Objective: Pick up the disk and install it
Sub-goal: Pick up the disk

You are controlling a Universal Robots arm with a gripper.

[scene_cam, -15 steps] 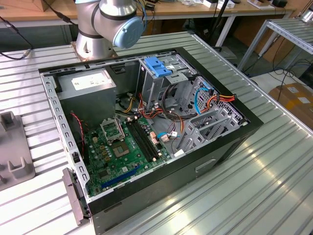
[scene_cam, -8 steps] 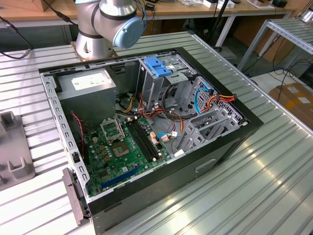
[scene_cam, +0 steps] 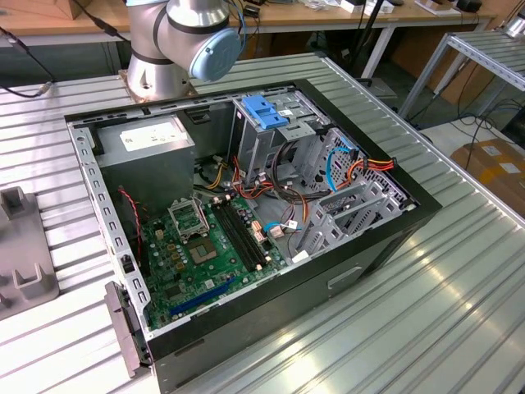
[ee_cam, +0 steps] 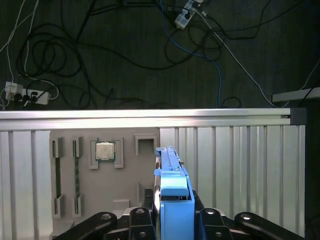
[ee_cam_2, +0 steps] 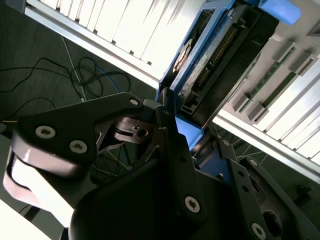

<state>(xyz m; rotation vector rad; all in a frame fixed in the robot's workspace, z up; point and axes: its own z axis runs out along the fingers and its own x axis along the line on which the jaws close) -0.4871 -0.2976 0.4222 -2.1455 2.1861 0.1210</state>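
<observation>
between the black fingers [ee_cam: 207, 220] of the gripper [ee_cam: 173, 216] stands the disk [ee_cam: 172, 187], held on edge so the first wrist view looks along its bright blue carrier rail. the fingers press in on it from both sides and pinch it firmly. in the second wrist view the same disk [ee_cam_2: 210, 65] shows its grey metal body and a dark connector end framed by blue plastic, with the gripper's linkage plates crowding close in front.

behind the disk lies a grey tray [ee_cam: 131, 176] on the ribbed metal table [ee_cam: 240, 165]. a square processor chip [ee_cam: 104, 150] sits in one pocket of the tray and two long memory sticks [ee_cam: 76, 172] lie in slots just beside it. the disk appears to be lifted clear of the tray, though the fingers hide its lower edge. past the table's rim, dark floor carries loose cables [ee_cam: 75, 55] and a power strip [ee_cam: 30, 95].

on the same kind of ribbed table in the exterior view, the open computer case [scene_cam: 361, 271] lies on its side with the green motherboard [scene_cam: 205, 254] exposed. the silver arm [scene_cam: 176, 41] rises from its base just behind the case.
</observation>
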